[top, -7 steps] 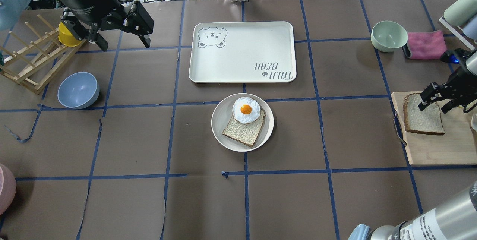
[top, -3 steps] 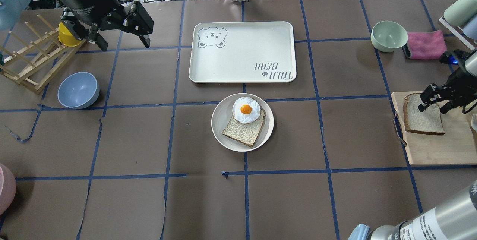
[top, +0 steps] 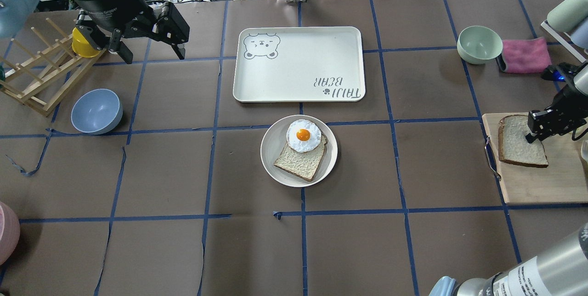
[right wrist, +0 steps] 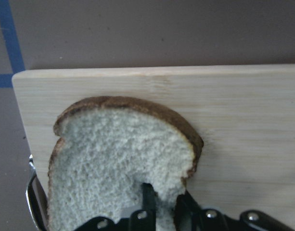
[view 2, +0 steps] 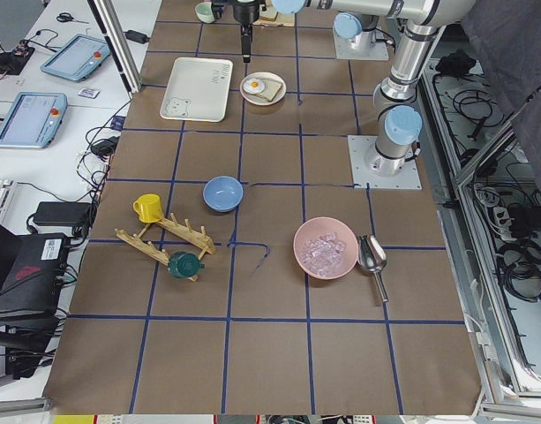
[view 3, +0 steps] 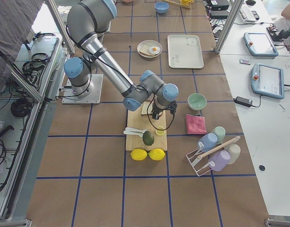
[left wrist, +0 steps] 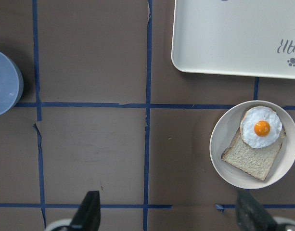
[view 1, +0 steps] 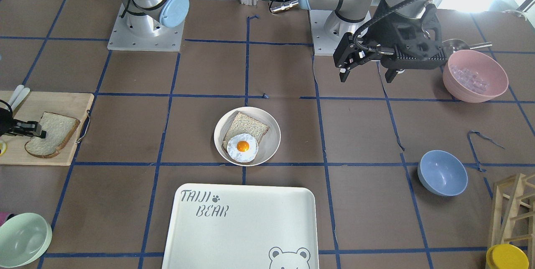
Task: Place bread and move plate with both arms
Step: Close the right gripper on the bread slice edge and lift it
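Bread [top: 519,146] lies on the cutting board [top: 542,185] at the overhead view's right edge. The right claw [top: 533,136], spread above it a second ago, has dropped and closed. Its wrist view shows the fingers clamping the slice's edge, so lifting likely follows. Left claw [top: 154,57], upper left, stays apart; plate [top: 275,167] sits at centre.

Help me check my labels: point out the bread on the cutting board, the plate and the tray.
bread [top: 514,144], overhead view, on its pale crumb near the middle.
plate [top: 272,146], overhead view, on the bare left part of its inside.
tray [top: 298,64], overhead view, on its bare middle.
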### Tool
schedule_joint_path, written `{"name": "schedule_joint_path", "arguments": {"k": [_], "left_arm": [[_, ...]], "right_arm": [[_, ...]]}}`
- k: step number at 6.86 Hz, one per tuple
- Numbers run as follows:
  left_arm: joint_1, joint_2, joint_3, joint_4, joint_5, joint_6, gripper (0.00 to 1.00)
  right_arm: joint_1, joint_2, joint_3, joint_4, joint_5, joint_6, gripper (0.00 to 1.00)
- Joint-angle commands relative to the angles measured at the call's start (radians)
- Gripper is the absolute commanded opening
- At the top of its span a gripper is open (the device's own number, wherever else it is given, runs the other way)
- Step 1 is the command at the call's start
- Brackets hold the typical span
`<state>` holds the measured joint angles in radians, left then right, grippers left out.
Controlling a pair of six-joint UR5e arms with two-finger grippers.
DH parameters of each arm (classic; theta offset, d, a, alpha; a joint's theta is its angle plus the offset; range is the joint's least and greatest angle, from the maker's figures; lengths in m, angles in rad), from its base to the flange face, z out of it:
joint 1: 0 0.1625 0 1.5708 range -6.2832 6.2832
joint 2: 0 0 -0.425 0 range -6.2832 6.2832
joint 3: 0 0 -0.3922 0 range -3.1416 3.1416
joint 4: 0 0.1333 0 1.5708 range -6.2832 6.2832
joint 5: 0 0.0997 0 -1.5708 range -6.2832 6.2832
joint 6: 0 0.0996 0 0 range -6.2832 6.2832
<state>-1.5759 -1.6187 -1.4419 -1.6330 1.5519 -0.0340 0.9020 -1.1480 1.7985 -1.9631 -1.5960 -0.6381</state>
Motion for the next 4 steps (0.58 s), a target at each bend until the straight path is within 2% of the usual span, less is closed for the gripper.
{"name": "schedule_joint_path", "arguments": {"k": [1,4], "left_arm": [[0.0,0.005,-0.002,-0.005,0.002,0.0,1.0],[0.0,0.006,0.0,-0.007,0.002,0.0,1.0]], "right_arm": [[0.0,-0.012,-0.004,0.004,-0.01,-0.02,0.0],[0.0,-0.029,-0.005,-0.003,-0.022,-0.041,0.0]]}}
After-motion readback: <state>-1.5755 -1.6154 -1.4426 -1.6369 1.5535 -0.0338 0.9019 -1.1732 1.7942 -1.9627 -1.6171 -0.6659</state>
